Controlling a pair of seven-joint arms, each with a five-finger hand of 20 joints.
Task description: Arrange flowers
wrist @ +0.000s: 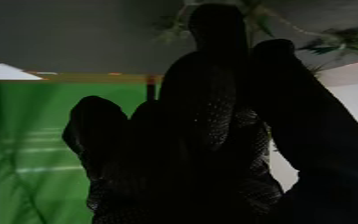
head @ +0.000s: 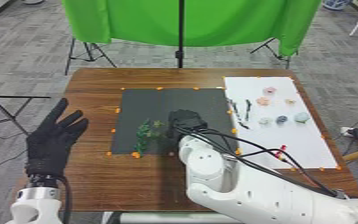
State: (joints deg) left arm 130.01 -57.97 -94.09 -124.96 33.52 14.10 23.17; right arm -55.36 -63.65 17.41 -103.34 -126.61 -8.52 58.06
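Lying on the left part of the black mat (head: 162, 101), the long sprig (head: 143, 136): green, long axis running from the near edge toward the far one, with only a slight lean. Just beside it, on the side toward the right hand (head: 187, 121), a paler, smaller sprig (head: 157, 124). To the robot's left of the right hand, then, both sprigs; off its thumb side, going by the wrist view, with leaves (wrist: 351, 41) near the thumb (wrist: 278, 55). Fingers (wrist: 218, 30) of that hand curled, nearly closed, with a narrow gap to the thumb; leaves close by the tips, nothing plainly gripped. Impossible to tell whether touching a stem or only near one.

Coming in from the near right at a slant, the right arm (head: 213, 167), so across the long sprig's line rather than along it. Probably needed next: a small shift left and a turn of the hand, to close across the stem. Worth watching: catching or dragging the small sprig on the way.

Farther out, well apart to the left, the left hand (head: 51, 142), fingers straight and spread wide, holding nothing. Clearly nearer to both sprigs, the right. Beyond it, on the white sheet (head: 307, 150), blooms (head: 270, 91) and dark stems (head: 246, 110).
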